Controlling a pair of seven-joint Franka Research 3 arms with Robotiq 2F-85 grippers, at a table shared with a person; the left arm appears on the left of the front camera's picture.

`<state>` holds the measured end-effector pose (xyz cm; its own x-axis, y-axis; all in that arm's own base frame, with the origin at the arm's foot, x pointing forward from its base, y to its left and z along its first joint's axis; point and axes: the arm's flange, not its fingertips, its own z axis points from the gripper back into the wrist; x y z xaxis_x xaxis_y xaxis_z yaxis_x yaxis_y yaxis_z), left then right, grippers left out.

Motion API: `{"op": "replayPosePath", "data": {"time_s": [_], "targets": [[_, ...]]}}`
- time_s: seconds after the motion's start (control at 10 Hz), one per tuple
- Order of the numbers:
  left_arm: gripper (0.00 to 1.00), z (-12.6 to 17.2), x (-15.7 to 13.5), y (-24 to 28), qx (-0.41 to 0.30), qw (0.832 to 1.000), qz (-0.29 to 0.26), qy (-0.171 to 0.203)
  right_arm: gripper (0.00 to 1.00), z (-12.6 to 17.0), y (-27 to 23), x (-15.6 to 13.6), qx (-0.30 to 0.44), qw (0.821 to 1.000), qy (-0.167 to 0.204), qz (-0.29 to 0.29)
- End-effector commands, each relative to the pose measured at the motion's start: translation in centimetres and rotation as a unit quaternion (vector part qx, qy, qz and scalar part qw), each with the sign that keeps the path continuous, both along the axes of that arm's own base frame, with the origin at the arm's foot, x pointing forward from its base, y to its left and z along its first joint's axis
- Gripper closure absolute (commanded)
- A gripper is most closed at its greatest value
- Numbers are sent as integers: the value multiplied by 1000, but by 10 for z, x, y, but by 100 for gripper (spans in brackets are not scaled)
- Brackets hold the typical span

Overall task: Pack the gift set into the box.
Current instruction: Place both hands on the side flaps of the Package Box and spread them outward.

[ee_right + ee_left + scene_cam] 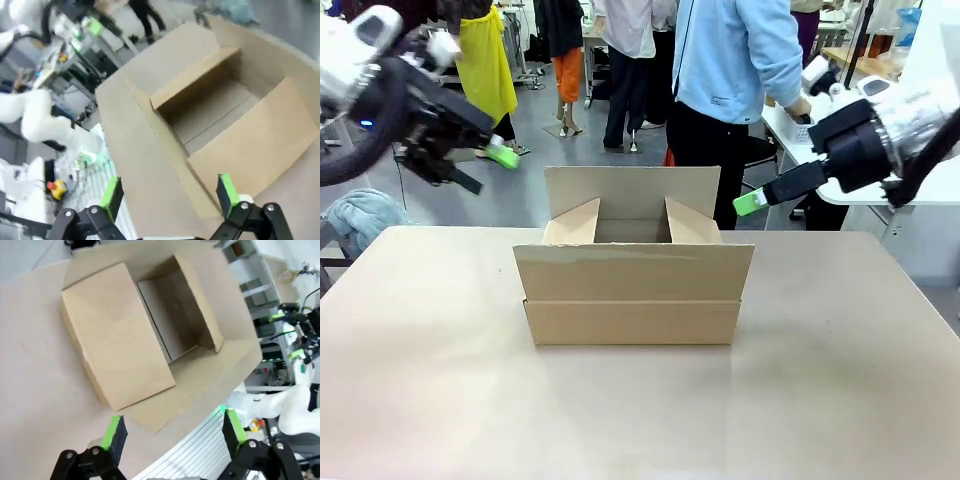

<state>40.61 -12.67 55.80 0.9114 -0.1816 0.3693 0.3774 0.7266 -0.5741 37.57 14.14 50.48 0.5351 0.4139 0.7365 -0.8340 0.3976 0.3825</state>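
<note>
The tan table [640,420] spreads out in front of us, smooth and bare along its near edge. At its middle sits the box [633,300], resting on its base with a long side toward us and all four top flaps open. The near flap leans out toward us, the two short side flaps slant up and inward, and the far flap stands upright behind them. Between the side flaps we see a pale grey patch [633,231]. It is only the shaded inner wall.

Above the table and off to the box's left hangs the left gripper [174,422], well clear of the cardboard. In its wrist view we look down past two green-padded fingers set wide apart onto the open carton. The right gripper [170,185] hangs in the air to the right of the box, near the table's far corner. Its wrist view shows its fingers wide apart too, with the carton's opening below and beyond them. Neither gripper touches the box.

Beyond the far edge, a little right of the box, a person [735,60] in a light blue top and dark trousers stands turned toward a white table [920,185]. To the far left a pale blue cloth [360,215] lies bunched beside our table. Farther back, other people stand on the grey floor.
</note>
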Motion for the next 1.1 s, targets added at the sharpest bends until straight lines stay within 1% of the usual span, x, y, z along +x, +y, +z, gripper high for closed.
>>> {"op": "replayPosePath", "data": {"time_s": [0.0,0.1,0.2,0.3,0.4,0.5,0.6,0.7,0.9,1.0], "targets": [[0,10,30,-59,83,996,4,23,0,-14,8,36,21,992,-111,57],[0,10,44,-86,112,993,14,22,0,-19,9,48,33,985,-142,90],[0,7,59,-113,132,990,28,28,0,-25,10,63,39,978,-161,124],[0,0,65,-136,153,986,56,26,0,-30,11,80,37,976,-175,127],[0,-10,61,-156,161,985,59,19,0,-37,12,94,36,975,-177,130],[0,-22,55,-174,173,983,63,15,0,-46,16,107,40,975,-165,140],[0,-38,42,-184,189,981,46,16,0,-57,22,117,43,979,-154,129],[0,-21,60,-162,157,986,49,15,0,-42,12,91,16,977,-167,129],[0,-21,60,-162,157,986,49,15,0,-42,12,91,16,977,-167,129],[0,-29,56,-176,168,984,48,18,0,-42,12,91,16,977,-167,129]]}}
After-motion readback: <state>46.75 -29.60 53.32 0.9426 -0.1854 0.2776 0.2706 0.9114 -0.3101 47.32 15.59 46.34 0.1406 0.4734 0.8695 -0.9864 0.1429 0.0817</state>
